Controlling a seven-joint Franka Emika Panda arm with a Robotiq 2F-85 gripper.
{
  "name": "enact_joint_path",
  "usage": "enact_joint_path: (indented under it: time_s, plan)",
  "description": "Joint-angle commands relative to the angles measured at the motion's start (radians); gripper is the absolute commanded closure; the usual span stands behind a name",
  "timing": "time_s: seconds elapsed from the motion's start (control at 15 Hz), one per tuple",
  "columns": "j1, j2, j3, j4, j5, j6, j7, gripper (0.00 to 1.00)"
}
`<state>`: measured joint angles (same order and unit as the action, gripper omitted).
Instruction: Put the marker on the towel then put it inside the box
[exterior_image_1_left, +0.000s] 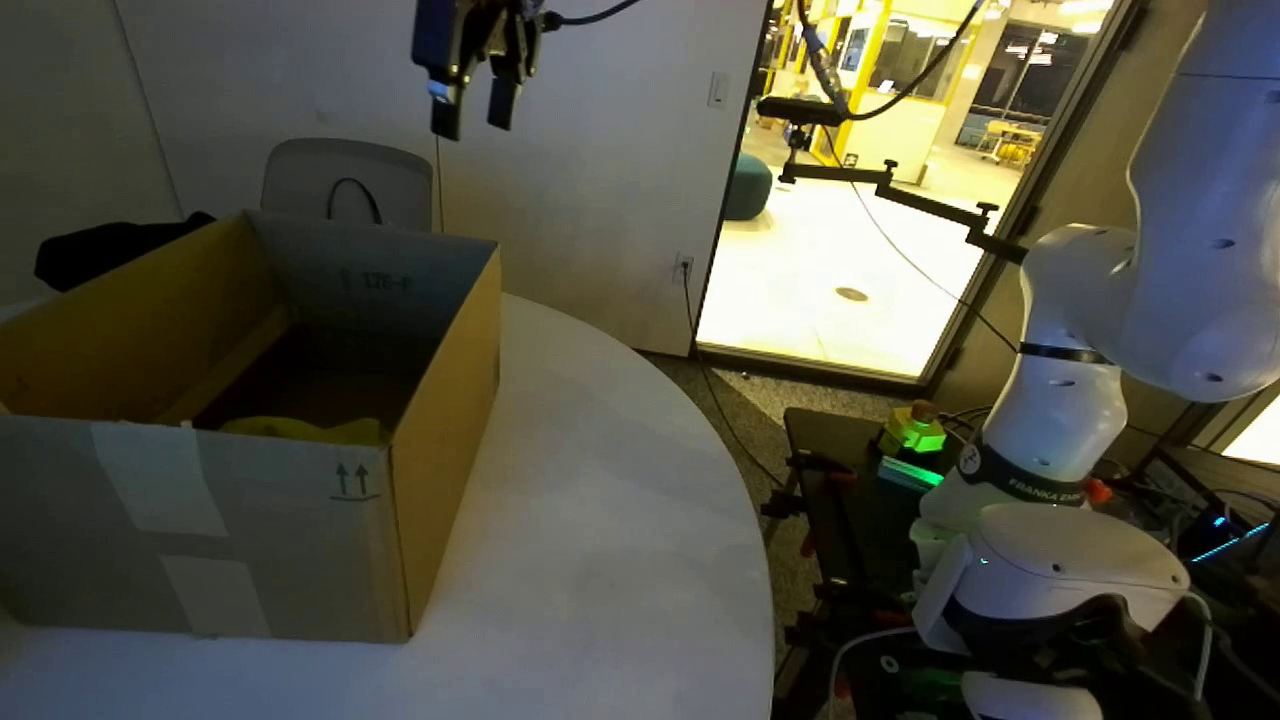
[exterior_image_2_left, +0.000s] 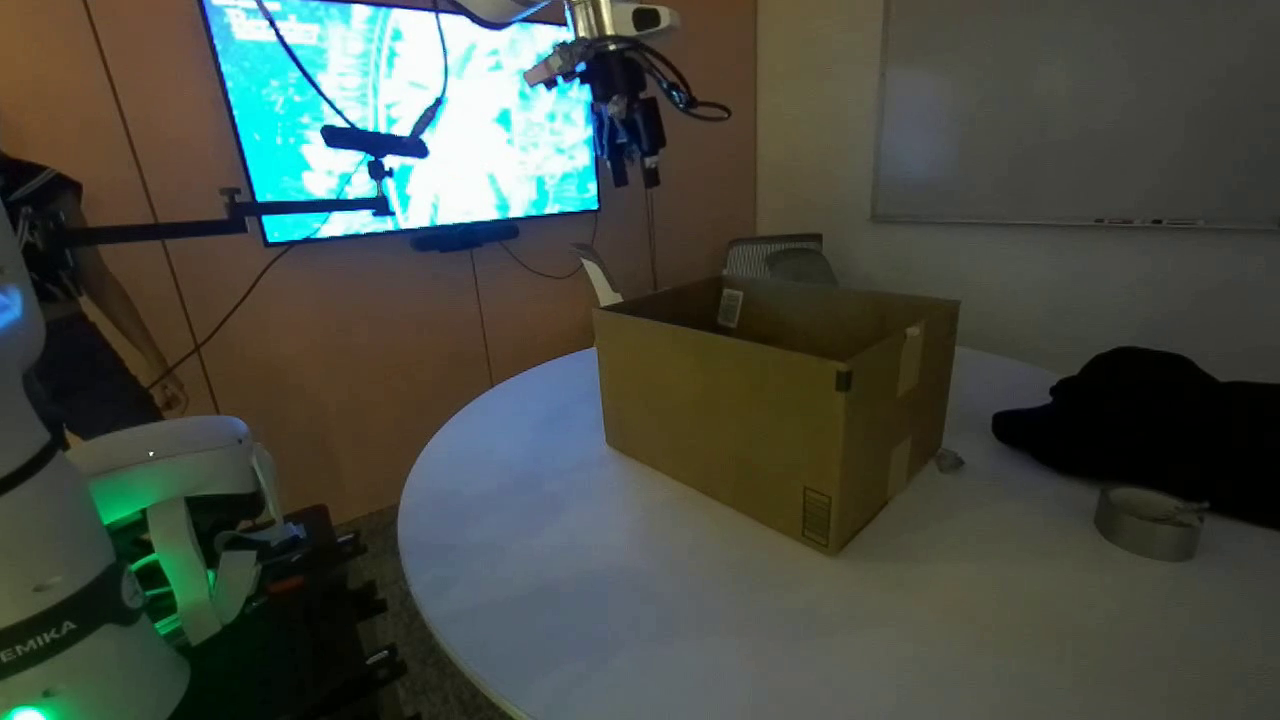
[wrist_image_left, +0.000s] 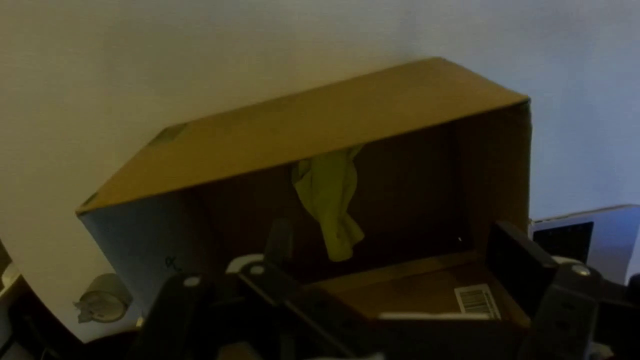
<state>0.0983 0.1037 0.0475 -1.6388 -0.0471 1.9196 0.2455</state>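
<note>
High up in the air, well above the rim of the box (exterior_image_2_left: 720, 410), can see the gripper (exterior_image_1_left: 474, 118), pointing down; in the wrist view, can see 2 black fingers (wrist_image_left: 520, 265) with the jaws spread wide apart and the inside of the box in view between them; can see the gap in an exterior view too; can find the box in both exterior views, big and brown, sitting flat on the round white table (exterior_image_2_left: 650, 620); on an outside wall of it, 2 pale strips (exterior_image_1_left: 160, 480) and 2 little printed arrows (exterior_image_1_left: 342, 480); on an inside wall, a white label (wrist_image_left: 477, 301) with black stripes; down in the box, can see the towel (wrist_image_left: 327, 195), yellow-green, all bunched up long and thin, with 1 end hidden behind a wall in the wrist view; cannot pick out the marker for sure, so cannot tell its place; can spot a tiny pale dot (wrist_image_left: 460, 239) near a dark corner of the box, too small to name; on the table, near the box, a grey roll of tape (exterior_image_2_left: 1147, 530), just beside a big black heap (exterior_image_2_left: 1150, 430); right by a bottom corner of the box, a small crumpled bit (exterior_image_2_left: 948, 460), too small to name; near the table, a grey chair (exterior_image_1_left: 345, 165); farther back, a bright screen (exterior_image_2_left: 480, 110) and a white board (exterior_image_2_left: 1080, 110); beside the table, the white robot arm (exterior_image_1_left: 1060, 420), with a glowing green-and-yellow block (exterior_image_1_left: 915, 432) near its foot; at the edge of an exterior view, part of a person (exterior_image_2_left: 95, 380) in dark clothes.
</note>
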Motion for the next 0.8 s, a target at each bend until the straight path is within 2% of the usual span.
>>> enact_joint_path:
  time_s: [0.0, 0.47, 0.67, 0.73]
  plan:
    - [-0.015, -0.211, 0.005, -0.247, 0.065, 0.01, -0.027, 0.0]
    - [-0.016, -0.545, 0.011, -0.654, 0.081, 0.028, -0.065, 0.0]
    - [-0.016, -0.686, 0.018, -0.835, 0.066, 0.092, -0.081, 0.0]
    - [-0.024, -0.559, 0.021, -0.695, 0.074, 0.02, -0.058, 0.0]
